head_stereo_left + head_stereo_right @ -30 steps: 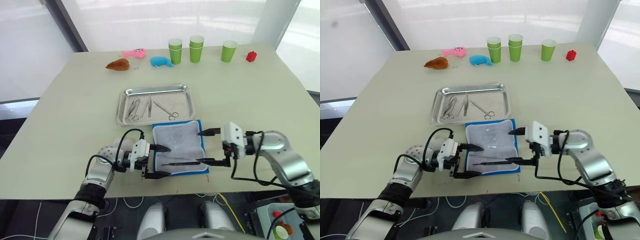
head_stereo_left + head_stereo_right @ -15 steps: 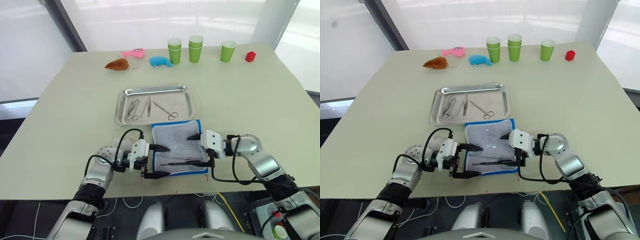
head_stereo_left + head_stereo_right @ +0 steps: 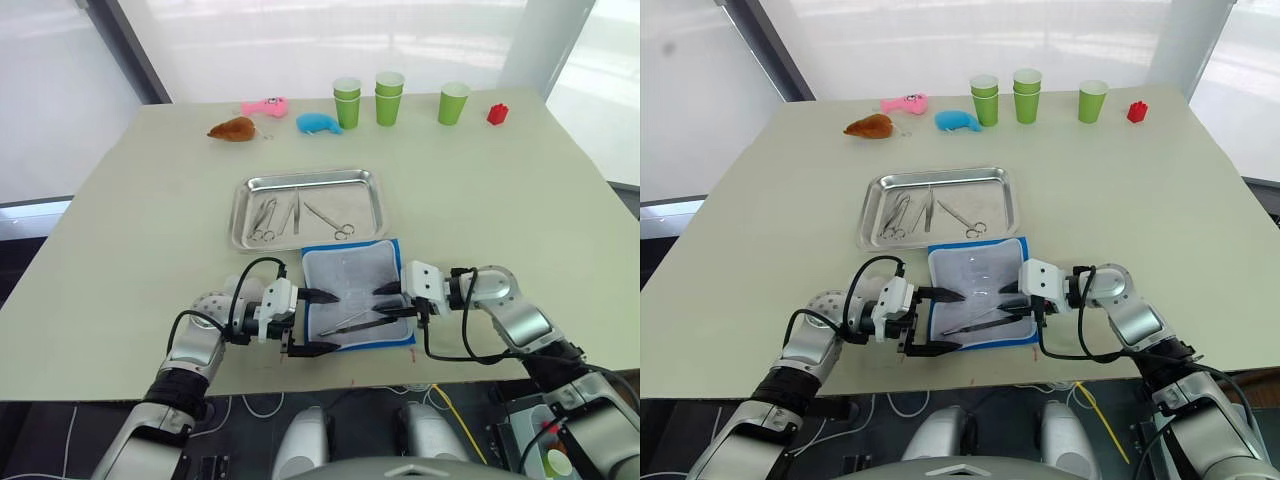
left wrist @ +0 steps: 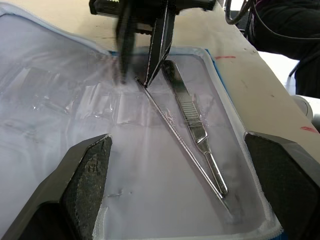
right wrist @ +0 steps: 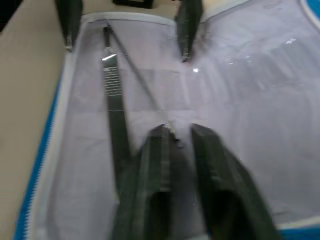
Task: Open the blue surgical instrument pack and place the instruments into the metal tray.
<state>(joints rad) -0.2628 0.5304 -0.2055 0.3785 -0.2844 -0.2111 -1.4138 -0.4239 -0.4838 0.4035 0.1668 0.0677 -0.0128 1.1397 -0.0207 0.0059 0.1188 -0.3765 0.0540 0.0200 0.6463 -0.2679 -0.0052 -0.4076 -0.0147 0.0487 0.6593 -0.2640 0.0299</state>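
My right gripper (image 5: 176, 137) pinched narrow on a thin probe (image 4: 175, 150) in the open blue surgical instrument pack (image 3: 357, 306), near table edge below metal tray (image 3: 241, 213), scalpel handle (image 4: 192, 120) beside it, my left gripper (image 3: 312, 322) spread wide at pack's left edge

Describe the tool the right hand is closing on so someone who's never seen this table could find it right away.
Start at the metal tray mid-table; just in front of it the blue surgical instrument pack lies open. On its pale lining the right hand pinches one end of a thin rod-like probe. Beside it lies a wider flat handle with a ribbed grip; the probe is the plain, needle-thin one.
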